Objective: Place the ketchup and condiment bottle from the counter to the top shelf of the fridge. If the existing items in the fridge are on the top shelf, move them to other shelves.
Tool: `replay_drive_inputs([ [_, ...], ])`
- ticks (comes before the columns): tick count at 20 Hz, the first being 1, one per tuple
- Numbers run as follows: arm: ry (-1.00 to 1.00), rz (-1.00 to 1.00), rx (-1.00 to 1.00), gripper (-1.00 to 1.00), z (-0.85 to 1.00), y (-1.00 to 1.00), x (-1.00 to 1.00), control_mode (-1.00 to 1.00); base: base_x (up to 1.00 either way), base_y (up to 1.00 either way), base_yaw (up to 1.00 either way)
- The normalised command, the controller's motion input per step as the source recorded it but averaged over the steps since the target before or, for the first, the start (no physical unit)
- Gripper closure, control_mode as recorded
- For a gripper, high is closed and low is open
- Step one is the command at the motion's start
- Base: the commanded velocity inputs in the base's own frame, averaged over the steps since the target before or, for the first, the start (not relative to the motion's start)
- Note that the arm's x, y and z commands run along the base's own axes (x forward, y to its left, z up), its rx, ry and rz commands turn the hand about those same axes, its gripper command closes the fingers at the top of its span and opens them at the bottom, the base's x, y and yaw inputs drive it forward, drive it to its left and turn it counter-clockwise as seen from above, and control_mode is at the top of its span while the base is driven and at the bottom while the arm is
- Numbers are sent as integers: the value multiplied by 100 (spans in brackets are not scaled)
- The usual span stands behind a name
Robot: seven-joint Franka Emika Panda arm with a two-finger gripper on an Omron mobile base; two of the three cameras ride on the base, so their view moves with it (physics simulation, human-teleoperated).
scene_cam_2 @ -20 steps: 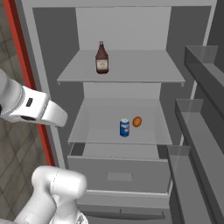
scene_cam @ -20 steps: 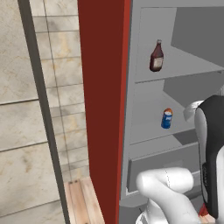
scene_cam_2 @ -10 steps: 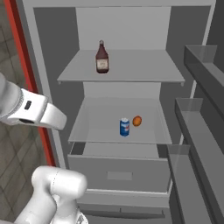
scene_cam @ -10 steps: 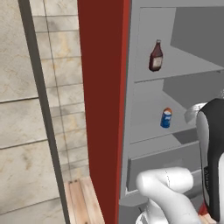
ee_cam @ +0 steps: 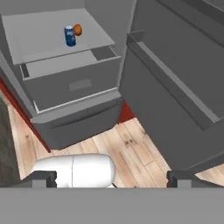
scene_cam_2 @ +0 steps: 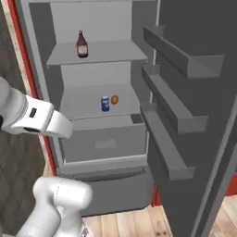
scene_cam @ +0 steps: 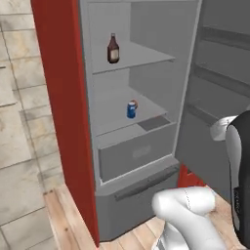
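The maroon ketchup (scene_cam: 113,49) (scene_cam_2: 82,45) stands upright on the top shelf (scene_cam: 146,57) (scene_cam_2: 111,52) of the open grey fridge (scene_cam: 90,117) (scene_cam_2: 37,55). One shelf lower, the blue can (scene_cam: 131,110) (scene_cam_2: 105,103) (ee_cam: 69,36) stands with the small orange object (scene_cam_2: 115,99) (ee_cam: 77,29) close beside it. My gripper (ee_cam: 111,179) hangs low in front of the fridge, open, with nothing between its fingertips (ee_cam: 41,177). The slim red-orange condiment bottle and the counter are out of view.
The fridge door (scene_cam_2: 199,115) (ee_cam: 183,87) stands open on the right, its shelf rails (scene_cam_2: 178,58) jutting out. A grey drawer (scene_cam_2: 104,143) (ee_cam: 72,85) sits under the can's shelf. The red side edge (scene_cam: 58,97) and a tiled wall (scene_cam: 19,112) lie left; wood floor (ee_cam: 131,144) below.
The whole picture has shifted: the base has moved, so the fridge sits further left and the open door fills the right. The ketchup, can and orange object have stayed put.
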Motion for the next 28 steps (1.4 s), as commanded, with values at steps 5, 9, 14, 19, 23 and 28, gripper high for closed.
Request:
replay_drive_inputs([
  [5,0,0,0,-100,0,0,0,100,-49,-26,-73],
  [9,0,0,0,-100,0,0,0,100,-13,-32,-80],
  [14,0,0,0,-100,0,0,0,100,0,-75,-74],
  [19,0,0,0,-100,0,0,0,100,0,-97,-67],
  [23,0,0,0,-100,0,0,0,100,27,-100,-48],
  [28,0,0,0,-100,0,0,0,100,93,-56,-24],
])
